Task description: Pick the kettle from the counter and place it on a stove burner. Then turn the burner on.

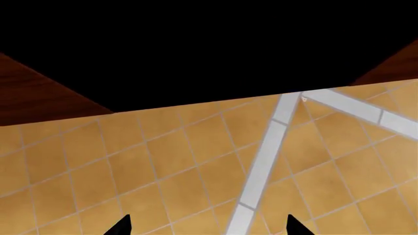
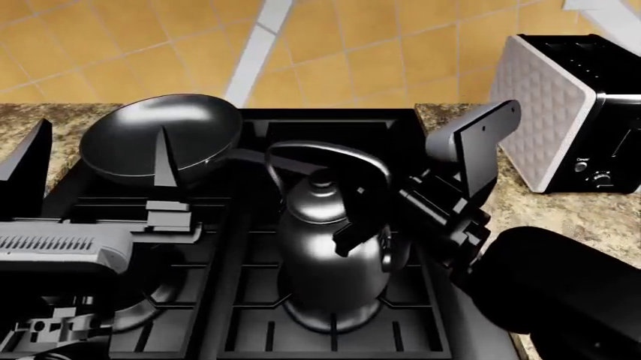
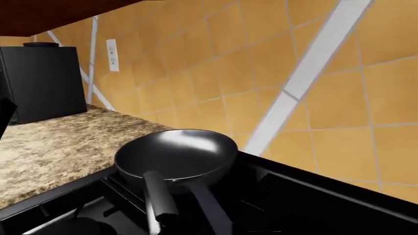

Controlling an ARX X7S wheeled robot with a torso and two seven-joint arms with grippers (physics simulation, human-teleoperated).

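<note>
The shiny dark kettle point(image 2: 326, 255) stands upright on the black grate of the front stove burner point(image 2: 251, 326) of the range. My right gripper point(image 2: 373, 244) reaches in from the right and is closed around the right side of the kettle's arched handle, just above its shoulder. In the right wrist view the fingers are lost in the dark stove. My left gripper point(image 2: 105, 127) is open at the left of the stove with nothing between its fingertips point(image 1: 121, 226). It points at the tiled wall and the black hood point(image 1: 209, 44). The granite counter point(image 2: 561, 217) flanks the range.
A round black frying pan point(image 2: 161, 139) point(image 3: 176, 154) sits on the back left burner, its handle pointing to the right. A white-and-black toaster point(image 2: 571, 105) stands on the counter at the right. A black appliance point(image 3: 42, 81) stands on the far counter point(image 3: 58, 152) to the left of a wall outlet point(image 3: 113, 54).
</note>
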